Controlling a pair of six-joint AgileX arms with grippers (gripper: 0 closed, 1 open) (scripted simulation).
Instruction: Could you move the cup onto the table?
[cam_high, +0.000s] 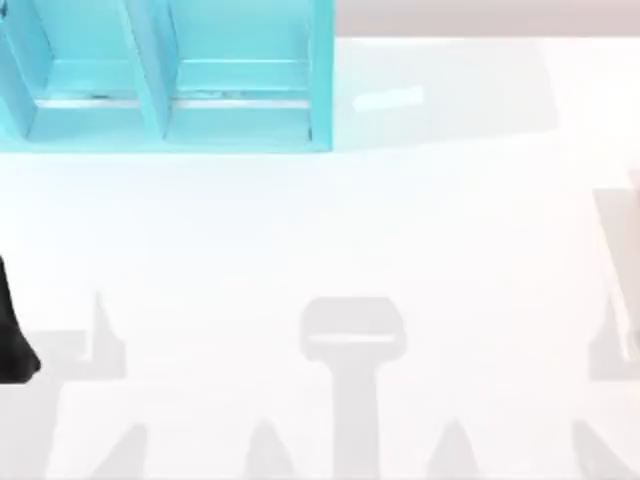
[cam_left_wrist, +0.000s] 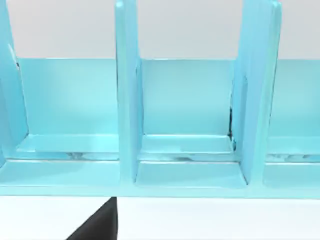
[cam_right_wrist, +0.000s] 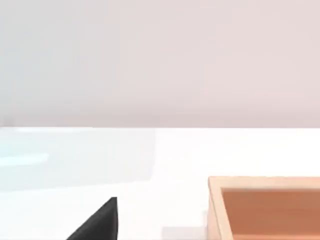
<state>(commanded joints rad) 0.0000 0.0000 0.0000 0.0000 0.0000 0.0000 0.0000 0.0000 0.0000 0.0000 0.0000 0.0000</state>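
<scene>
Left claw (cam_left_wrist: 100, 222) faces turquoise shelf (cam_high: 170, 90) on white surface (cam_high: 330, 230); right claw (cam_right_wrist: 100, 222) near wooden box (cam_right_wrist: 265, 205). Probably parked; claw states: can't tell.

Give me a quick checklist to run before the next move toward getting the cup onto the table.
1. Cup located: cannot tell.
2. Bare table space for setting down: ok.
3. Left arm at the table's left edge, wrist camera facing the turquoise shelf: ok.
4. Shelf compartments seen from the left wrist free of clutter: ok.
5. Wooden box by the right arm, off the table's middle: ok.
</scene>
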